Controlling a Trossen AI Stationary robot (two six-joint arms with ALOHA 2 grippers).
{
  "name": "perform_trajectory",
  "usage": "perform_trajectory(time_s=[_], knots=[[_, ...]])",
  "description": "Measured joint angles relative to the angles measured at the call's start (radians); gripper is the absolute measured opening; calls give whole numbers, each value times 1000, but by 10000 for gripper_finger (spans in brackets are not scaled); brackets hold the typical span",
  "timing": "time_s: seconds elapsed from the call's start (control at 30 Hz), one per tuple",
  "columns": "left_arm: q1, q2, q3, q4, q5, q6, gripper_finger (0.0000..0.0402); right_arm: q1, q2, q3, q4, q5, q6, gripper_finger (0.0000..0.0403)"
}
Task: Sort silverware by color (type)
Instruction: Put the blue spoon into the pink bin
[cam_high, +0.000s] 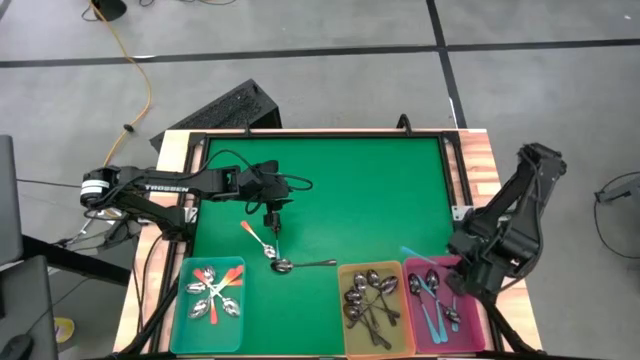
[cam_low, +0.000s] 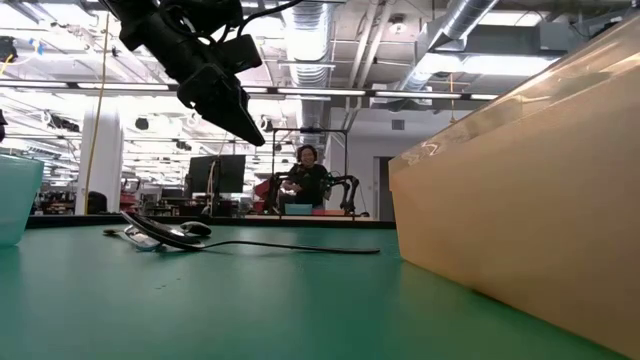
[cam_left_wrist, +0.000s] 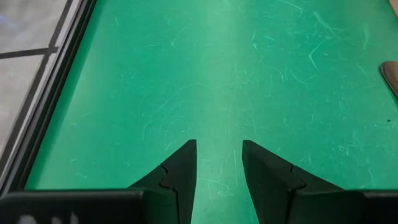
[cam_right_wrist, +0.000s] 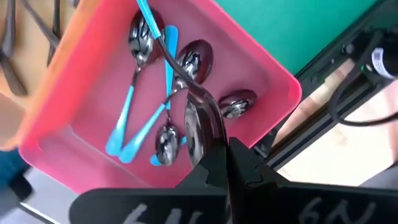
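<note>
The half-open, empty left hand (cam_high: 271, 222) hovers over the green bench (cam_high: 380, 190) well above three loose spoons (cam_high: 272, 250), nearly as high as the shut right hand (cam_right_wrist: 225, 163) over the pink bin (cam_right_wrist: 273, 81).

My left gripper (cam_high: 272, 222) hangs over the middle-left of the mat (cam_high: 380, 190), just behind three loose spoons (cam_high: 272, 254) that lie touching on it. Along the mat's front edge stand three bins: one at the left (cam_high: 180, 335), two side by side at the right (each has spoons in it). My right gripper (cam_right_wrist: 225, 155) sits above the rightmost bin (cam_right_wrist: 273, 78), holding a spoon (cam_right_wrist: 198, 121) over those lying inside.
</note>
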Motion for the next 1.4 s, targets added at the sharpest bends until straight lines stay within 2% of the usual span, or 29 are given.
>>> perform_trajectory(time_s=[0.53, 0.8, 1.03, 1.27, 1.4], knots=[[0, 0, 0, 0, -8, -1, 114, 48, 91, 0, -26, -4, -441, 7], [0, 0, 0, 1, -8, -1, 114, 48, 112, 0, -26, -8, -727, 7], [0, 0, 0, 1, -10, -2, 114, 47, 112, 0, -30, -9, -881, 7], [0, 0, 0, 1, -54, -2, 114, 44, 113, 0, -29, -9, -1044, 7], [0, 0, 0, 1, -58, -3, 114, 29, 113, 0, -30, -9, -1067, 7]])
